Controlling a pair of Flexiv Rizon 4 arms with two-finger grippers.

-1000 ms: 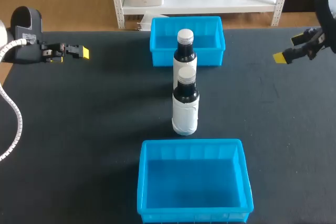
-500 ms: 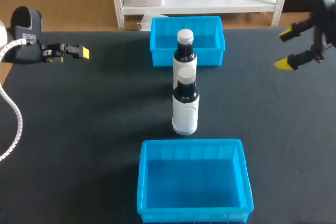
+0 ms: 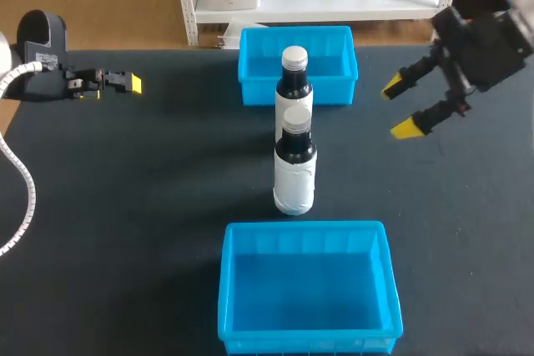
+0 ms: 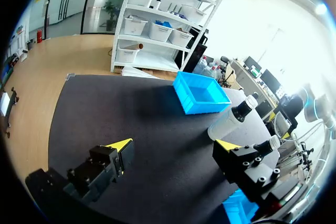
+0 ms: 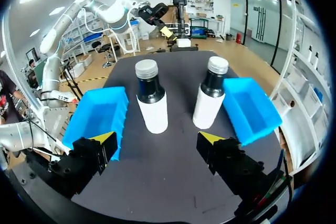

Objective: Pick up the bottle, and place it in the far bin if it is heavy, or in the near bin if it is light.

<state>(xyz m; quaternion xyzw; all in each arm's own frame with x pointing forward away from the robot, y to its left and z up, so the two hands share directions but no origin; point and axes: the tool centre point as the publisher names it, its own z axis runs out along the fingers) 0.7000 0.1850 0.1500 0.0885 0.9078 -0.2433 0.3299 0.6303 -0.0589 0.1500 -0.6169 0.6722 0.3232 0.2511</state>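
Two dark bottles with white labels and white caps stand in line between two blue bins. The far bottle [image 3: 294, 79] stands right before the far bin [image 3: 259, 92]; the near bottle [image 3: 294, 166] stands mid-table, short of the near bin [image 3: 304, 229]. My right gripper [image 3: 400, 107] hangs open to the right of the bottles, apart from them. In the right wrist view both bottles, near [image 5: 151, 103] and far [image 5: 211, 95], stand ahead of its gripper [image 5: 156, 138]. My left gripper [image 3: 117, 85] is open at the far left, holding nothing; its gripper [image 4: 174, 145] shows wide apart, with the far bottle [image 4: 233, 121] off to one side.
The black table top [image 3: 150, 189] runs wide and bare on the left of the bottles. The far bin [image 5: 249, 108] and near bin [image 5: 100, 116] flank the bottles in the right wrist view; both hold nothing. The far bin [image 4: 202, 94] lies ahead of my left gripper.
My right gripper has swung in from the table's right edge toward the bottles, turning as it came, and stays open. The left arm and both bottles have not moved.
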